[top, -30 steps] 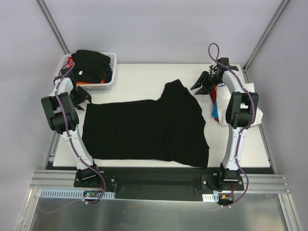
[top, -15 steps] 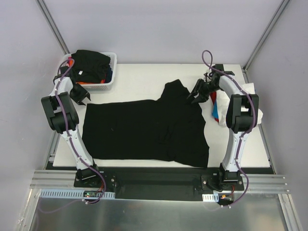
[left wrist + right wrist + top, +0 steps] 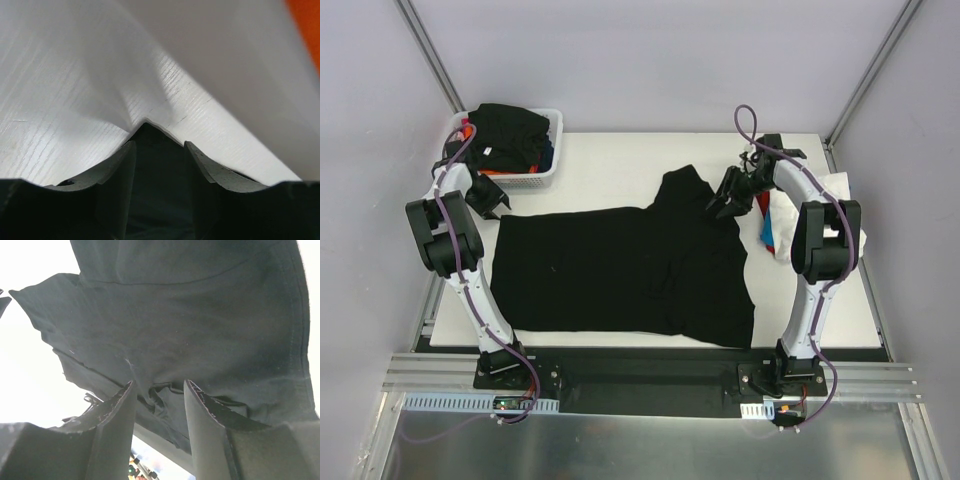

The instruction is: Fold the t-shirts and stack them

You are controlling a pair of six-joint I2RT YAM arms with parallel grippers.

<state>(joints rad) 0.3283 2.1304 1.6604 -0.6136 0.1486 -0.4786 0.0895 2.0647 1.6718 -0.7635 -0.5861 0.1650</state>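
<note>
Top external | white table point(image 3: 620, 160), grey walls point(image 3: 650, 60) | left gripper point(image 3: 160, 146), right gripper point(image 3: 160, 385) apart astride black t-shirt point(image 3: 620, 270)

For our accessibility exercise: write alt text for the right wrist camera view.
A black t-shirt fills most of the close-up view. The right gripper has its jaws apart, astride a wrinkle in the cloth; white table shows at the left.

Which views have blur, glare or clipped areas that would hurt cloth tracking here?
Top external: sharp and evenly lit, but the black t-shirt is a dark mass whose folds barely show. Left wrist: table grain sharp mid-frame, a broad soft shadow above it, an orange blur in the top right corner. Right wrist: cloth seams in focus, table blown out to white on the left.
</note>
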